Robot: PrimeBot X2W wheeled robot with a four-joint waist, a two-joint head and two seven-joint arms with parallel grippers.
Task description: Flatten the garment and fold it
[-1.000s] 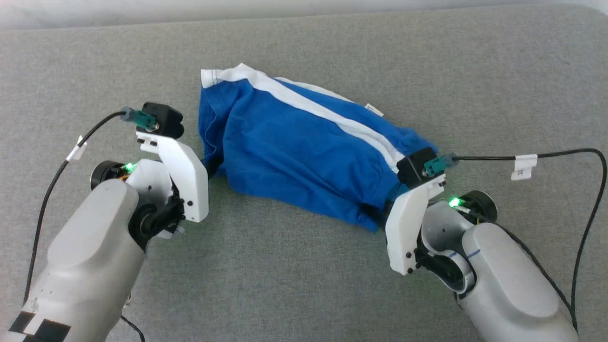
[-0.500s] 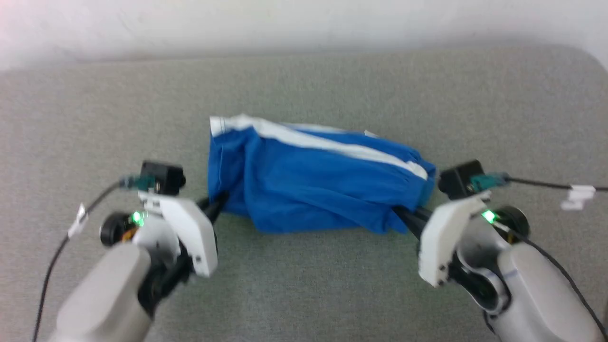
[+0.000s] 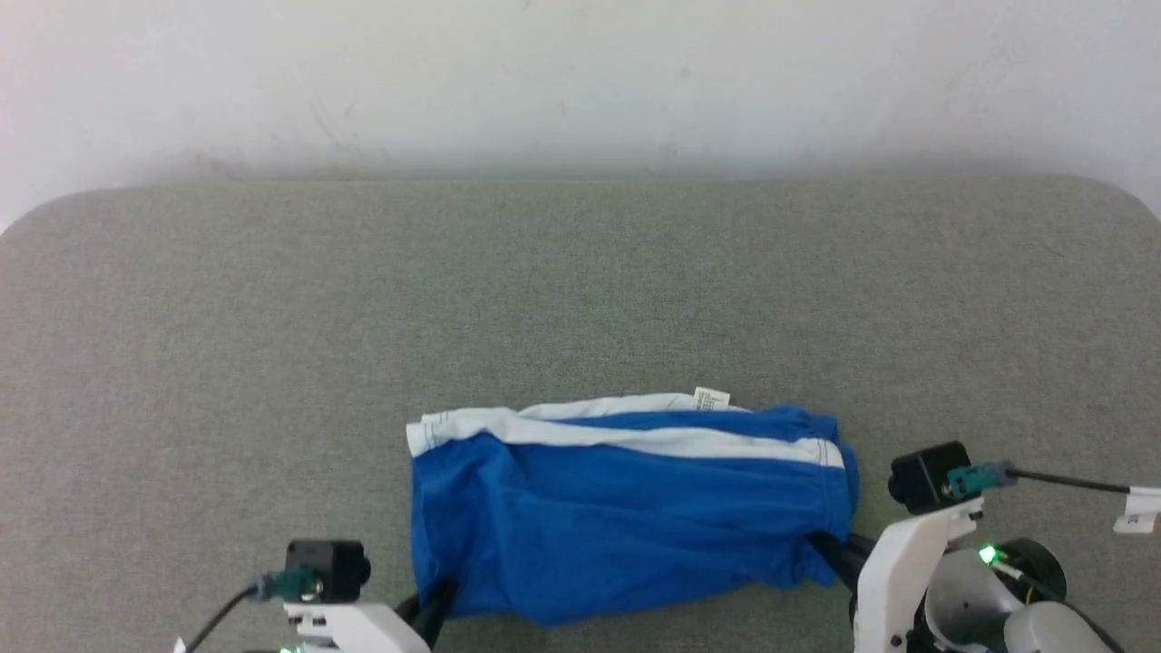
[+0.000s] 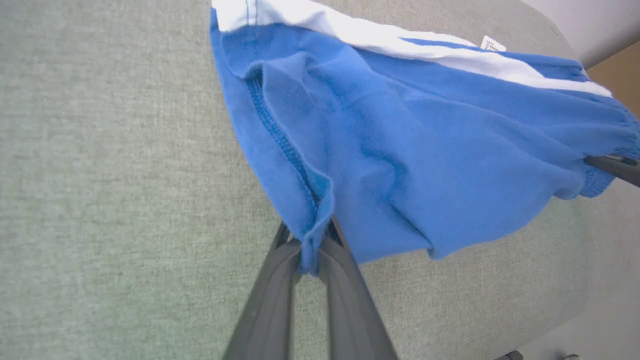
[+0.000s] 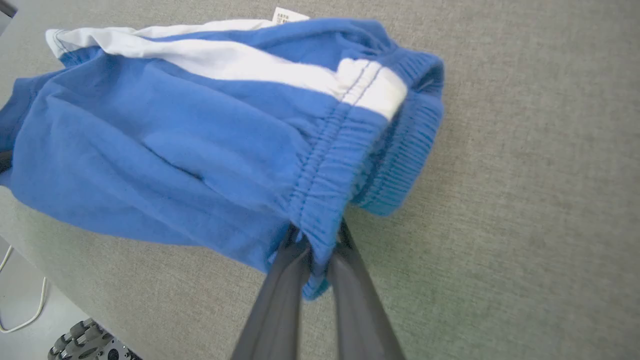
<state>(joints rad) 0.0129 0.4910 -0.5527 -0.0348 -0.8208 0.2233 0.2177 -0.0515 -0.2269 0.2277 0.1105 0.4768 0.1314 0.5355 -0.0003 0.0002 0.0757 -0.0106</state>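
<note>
The bright blue shorts (image 3: 626, 508) with a white side stripe and a small white tag (image 3: 711, 397) hang stretched between my two grippers above the near part of the grey table. My left gripper (image 3: 434, 606) is shut on the leg-hem corner (image 4: 311, 240) at the lower left. On the right, my right gripper (image 3: 830, 555) is shut on the gathered elastic waistband (image 5: 320, 220). The shorts (image 4: 400, 150) sag in soft folds, and the far white-trimmed edge (image 5: 200, 55) rests toward the table.
The grey fabric-covered table (image 3: 580, 290) spreads wide beyond the shorts, ending at a white wall (image 3: 580, 82). Its rounded near edge and the floor with a white cable (image 5: 20, 310) show in the right wrist view. A black cable (image 3: 1070, 481) runs from the right wrist camera.
The head camera has tilted up, so the table's far edge and wall appear. Both grippers have pulled the shorts toward me and drawn them level and tauter; the left grip is unchanged, and the right gripper has closed.
</note>
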